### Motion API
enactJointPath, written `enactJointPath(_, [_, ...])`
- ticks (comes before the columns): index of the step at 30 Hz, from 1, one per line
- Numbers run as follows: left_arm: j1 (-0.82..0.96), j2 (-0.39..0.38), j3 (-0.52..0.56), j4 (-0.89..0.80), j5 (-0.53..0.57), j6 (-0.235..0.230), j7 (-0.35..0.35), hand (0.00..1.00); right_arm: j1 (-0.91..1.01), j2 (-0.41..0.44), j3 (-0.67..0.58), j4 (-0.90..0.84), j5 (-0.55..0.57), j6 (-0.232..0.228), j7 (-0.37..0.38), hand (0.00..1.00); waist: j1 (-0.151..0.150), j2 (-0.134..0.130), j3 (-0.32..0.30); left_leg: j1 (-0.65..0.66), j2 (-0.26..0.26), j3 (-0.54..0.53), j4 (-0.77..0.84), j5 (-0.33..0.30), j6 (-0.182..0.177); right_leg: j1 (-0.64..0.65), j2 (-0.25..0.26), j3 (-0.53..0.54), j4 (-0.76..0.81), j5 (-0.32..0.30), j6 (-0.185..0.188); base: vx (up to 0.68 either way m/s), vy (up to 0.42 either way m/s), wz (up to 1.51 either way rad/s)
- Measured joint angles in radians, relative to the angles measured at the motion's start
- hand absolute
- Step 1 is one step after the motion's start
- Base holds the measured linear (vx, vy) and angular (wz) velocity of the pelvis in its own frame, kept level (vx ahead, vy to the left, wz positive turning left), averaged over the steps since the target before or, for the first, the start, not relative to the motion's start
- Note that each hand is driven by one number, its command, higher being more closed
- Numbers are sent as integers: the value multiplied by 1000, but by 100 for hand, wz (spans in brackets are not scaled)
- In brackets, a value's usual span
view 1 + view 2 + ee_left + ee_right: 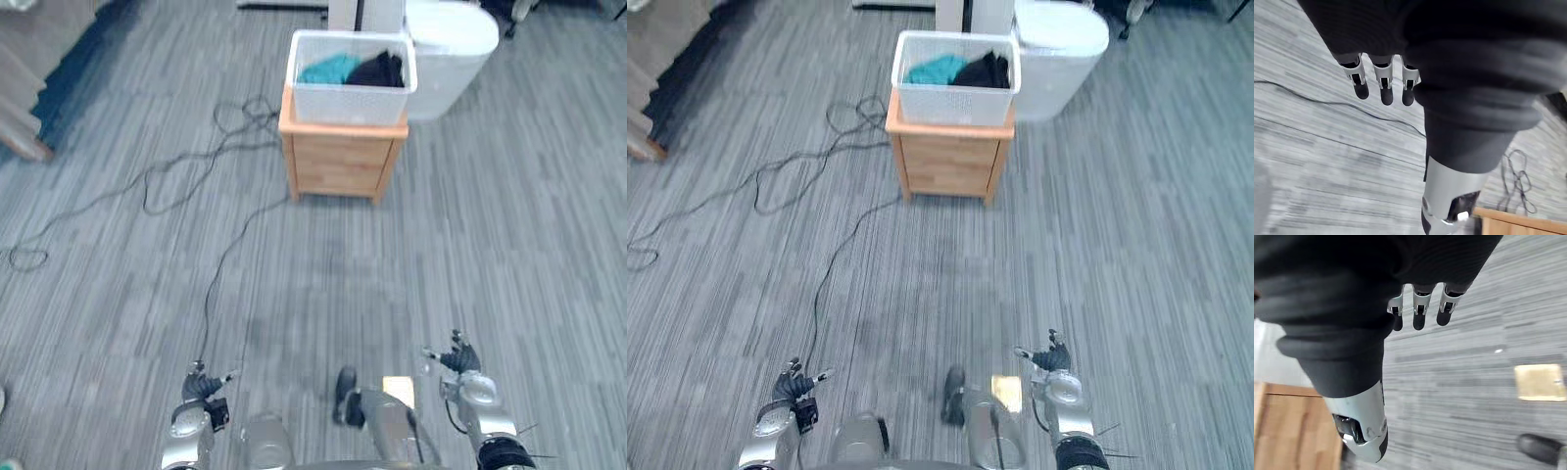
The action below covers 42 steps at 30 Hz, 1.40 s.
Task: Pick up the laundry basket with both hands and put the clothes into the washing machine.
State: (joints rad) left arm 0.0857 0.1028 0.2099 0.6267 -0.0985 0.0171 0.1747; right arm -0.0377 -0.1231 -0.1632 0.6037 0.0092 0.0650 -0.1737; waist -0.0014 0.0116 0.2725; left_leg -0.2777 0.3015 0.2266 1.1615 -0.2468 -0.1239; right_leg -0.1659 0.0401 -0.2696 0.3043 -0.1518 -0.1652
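Left eye view: one basket (351, 104), one teal garment (329, 70), one black garment (380, 70)

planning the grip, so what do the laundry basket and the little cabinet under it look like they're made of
Laundry basket: probably plastic, white and matte; its walls show a fine perforated pattern under a smooth rim. Small cabinet: looks like light wood or wood veneer, warm tan with drawer lines; which of the two can't be told.

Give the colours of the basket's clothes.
One teal garment, one black garment, in the white laundry basket; best in left eye view.
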Motion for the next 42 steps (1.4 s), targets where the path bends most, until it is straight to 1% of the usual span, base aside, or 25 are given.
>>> enactJointPath(2, [11, -14, 0, -32, 0, -3, 0, 0, -6, 3, 7, -12, 3, -7, 1, 0, 24, -2, 0, -104, -9, 54, -141, -22, 40, 102, 13, 50, -104, -3, 9, 569, -59, -63])
enactJointPath(5, [40, -15, 3, -32, 0, -3, 0, 0, -16, 5, 21, 1, 8, -7, 1, 0, 52, -12, 6, -144, -62, 69, -551, 6, 21, 218, 6, 127, -191, -20, 41, 585, 49, -79])
enactJointPath(6, [57, -24, 7, -32, 0, -2, 0, 0, -14, 2, 23, 20, 7, -8, 0, 0, 73, -12, 9, -144, -92, 44, -811, 89, 0, 288, -4, 171, -233, -41, 77, 453, 116, -91])
enactJointPath(8, [72, -42, 27, -26, 0, -1, 0, 0, -19, -11, 23, 60, 6, -7, -1, 0, 74, -2, 4, -161, -100, 31, -939, 125, -2, 356, -10, 194, -267, -73, 131, 654, 264, -72])
enactJointPath(9, [74, -45, 28, -19, 0, 0, 0, 0, -11, -19, 23, 74, 4, -7, -1, 0, 74, 7, -2, -163, -104, 30, -972, 144, 21, 391, -13, 194, -275, -94, 166, 747, 373, -59])
enactJointPath(10, [76, -39, 41, -5, 2, 1, 0, 0, -7, -18, 26, 102, -8, -3, 1, 0, 78, -21, -15, -149, -133, 22, -963, 299, 75, 418, -50, 201, -267, -124, 213, 642, 333, -35])
enactJointPath(11, [77, -37, 47, -5, 7, 1, 0, 0, 0, -10, 21, 107, -15, -2, 1, 0, 72, -49, -33, -142, -171, 28, -966, 355, 121, 406, -89, 194, -222, -142, 244, 638, 327, -21])
enactJointPath(12, [73, -36, 45, -5, 11, 1, -2, 0, 3, -4, 13, 110, -20, -2, 1, 0, 68, -70, -43, -141, -192, 28, -956, 358, 126, 375, -119, 188, -146, -163, 280, 650, 286, 8])
enactJointPath(13, [53, -39, 33, 6, 13, 1, -5, 0, 6, -2, -1, 131, -22, -1, 1, 0, 66, -89, -43, -115, -243, 35, -912, 296, 179, 242, -188, 186, 195, -148, 344, 647, 286, 15])
enactJointPath(14, [47, -38, 33, 17, 13, 2, -7, 0, 4, -2, -2, 139, -22, 0, 2, 0, 63, -90, -42, -91, -258, 33, -906, 276, 185, 169, -217, 189, 368, -91, 399, 654, 280, 39])
enactJointPath(15, [45, -23, 27, 27, 13, 6, -10, 0, 2, 3, 7, 150, -22, 2, 3, 0, 39, -91, -37, -26, -287, 30, -902, 241, 201, 64, -264, 184, 653, -45, 391, 756, 294, 46])
enactJointPath(16, [47, -7, 14, 33, 13, 10, -7, 0, 4, 4, 26, 158, -23, 2, 3, 0, 26, -85, -31, 59, -298, 25, -918, 218, 213, 0, -280, 161, 789, -78, 321, 612, 205, 45])
enactJointPath(17, [48, 1, 12, 33, 13, 10, -5, 0, 0, 5, 35, 157, -23, 1, 3, 0, 23, -80, -28, 101, -299, 25, -938, 216, 215, -21, -285, 142, 798, -90, 299, 691, 208, 24])
enactJointPath(19, [46, 24, -2, 30, 13, 5, 2, 0, -17, 10, 53, 143, -26, -6, 3, 0, 18, -68, -22, 212, -295, 25, -1015, 213, 210, -84, -282, 69, 710, -111, 272, 442, 100, 14])
enactJointPath(22, [21, 56, -3, 34, 13, 5, 1, 0, -32, 9, 54, 130, -29, -16, 3, 0, 14, -73, -14, 293, -284, 23, -1060, 168, 172, -159, -240, -3, 306, -95, 263, 413, -29, 28])
enactJointPath(24, [18, 70, -3, 39, 13, 6, 0, 0, -21, 9, 53, 130, -28, -14, 3, 0, 11, -99, -15, 339, -294, 23, -1055, 117, 130, -135, -183, 26, -79, 128, 253, 401, -136, 37])
enactJointPath(25, [20, 71, -5, 43, 14, 6, -1, 0, -12, 9, 54, 130, -28, -14, 3, 0, 11, -114, -19, 353, -306, 19, -1048, 97, 119, -133, -182, 49, -105, 211, 233, 430, -196, 27])
enactJointPath(26, [13, 43, -5, 71, 19, 9, -1, 0, -8, -10, 54, 139, -29, -11, 3, 0, 12, -92, -20, 363, -288, 8, -1019, 55, 98, -139, -172, 72, -44, 233, 154, 498, -275, 8])
enactJointPath(28, [28, 14, -5, 69, 30, 7, -3, 0, -2, -20, 53, 134, -29, -11, 3, 0, 10, -56, -29, 337, -229, 6, -905, -2, 38, -131, -133, 56, -22, 147, 145, 423, -256, -1])
enactJointPath(30, [33, -6, -5, 58, 33, 9, -13, 0, 33, -12, 53, 81, -28, 1, 3, 0, 7, -40, -22, 181, -104, -1, -499, 1, -18, -59, -74, 31, -53, 110, 117, 364, -242, 1])
enactJointPath(33, [70, -35, -6, 0, 33, 15, -22, 0, 97, 5, 46, -23, -28, 3, 0, 0, 18, -43, -19, 94, -13, 26, -273, -18, 1, 30, -41, 41, -49, 60, 81, 322, -126, -22])
enactJointPath(35, [79, -45, -7, -40, 30, 16, -22, 0, 108, 14, 33, -70, -27, 3, -1, 0, 23, -47, -28, 61, -11, 34, -329, -30, 23, 42, -43, 62, -50, 44, 80, 290, -36, -33])
enactJointPath(38, [83, -44, -2, -101, 25, 16, -21, 0, 102, 22, 31, -117, -21, 2, -2, 0, 33, -42, -32, 39, -58, 16, -627, -25, 30, 48, -52, 99, -73, 55, 106, 264, 94, -38])
enactJointPath(40, [82, -51, 3, -125, 16, 16, -20, 0, 106, 36, -16, -119, -19, 5, -5, 0, 44, -35, -45, 121, -115, -15, -901, 171, 47, 89, -64, 114, -104, 49, 155, 275, 181, -19])
enactJointPath(42, [85, -51, 3, -149, 12, 15, -20, 0, 120, 37, -22, -161, -19, 3, -8, 0, 42, -48, -57, 153, -149, -15, -952, 173, 46, 116, -90, 110, -137, 52, 175, 225, 152, 8])
